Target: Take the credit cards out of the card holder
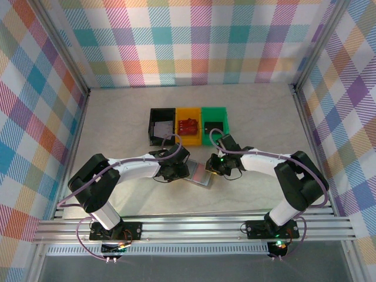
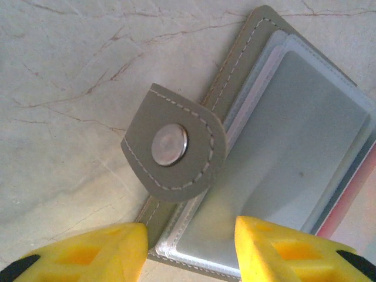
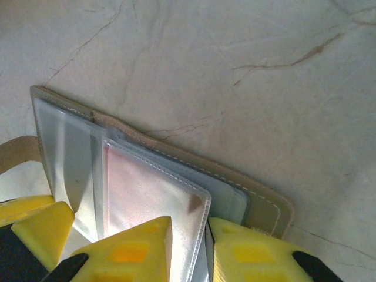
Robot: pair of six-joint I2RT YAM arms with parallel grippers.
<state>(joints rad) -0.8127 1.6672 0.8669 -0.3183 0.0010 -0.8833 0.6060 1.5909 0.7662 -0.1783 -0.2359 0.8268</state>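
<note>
Card holder (image 1: 200, 174): grey, stitched, lying open and flat on the marbled table (image 1: 117, 117), at 6 o'clock from the yellow bin and between the 2 grippers. Its snap tab (image 2: 170, 144) sticks out from the left outer edge. The clear sleeves face up.

Credit card (image 3: 147, 194): 1 seen, a pink-red blur behind the frosted top sleeve (image 3: 194, 176), not yet out of its pocket. Any other card cannot be made out.

Left gripper (image 2: 188, 258): at 9 o'clock of the holder. Its jaws stand apart and clamp nothing, with the holder's outer corner by the tab lying under the gap. Whether the fingers bear down on it cannot be told.

Right gripper (image 3: 189, 247): at 3 o'clock of the holder. Its jaws stand nearly together with the corner edge of the pink sleeve in the narrow gap. Whether they have bitten cannot be told.

Bins: 3 in a row at 12 o'clock, well apart from the holder: black bin (image 1: 154, 132), yellow bin (image 1: 189, 111) holding a red item (image 1: 189, 126) too small to identify, and green bin (image 1: 215, 110).

Hazards, as judged:
- The pinch may take sleeve and card together, so a pull would drag or lift the whole holder.
- If the left fingers are not pinning the outer corner, the holder will slide toward 3 o'clock.
- A shallow bite on slick plastic may slip off.
</note>
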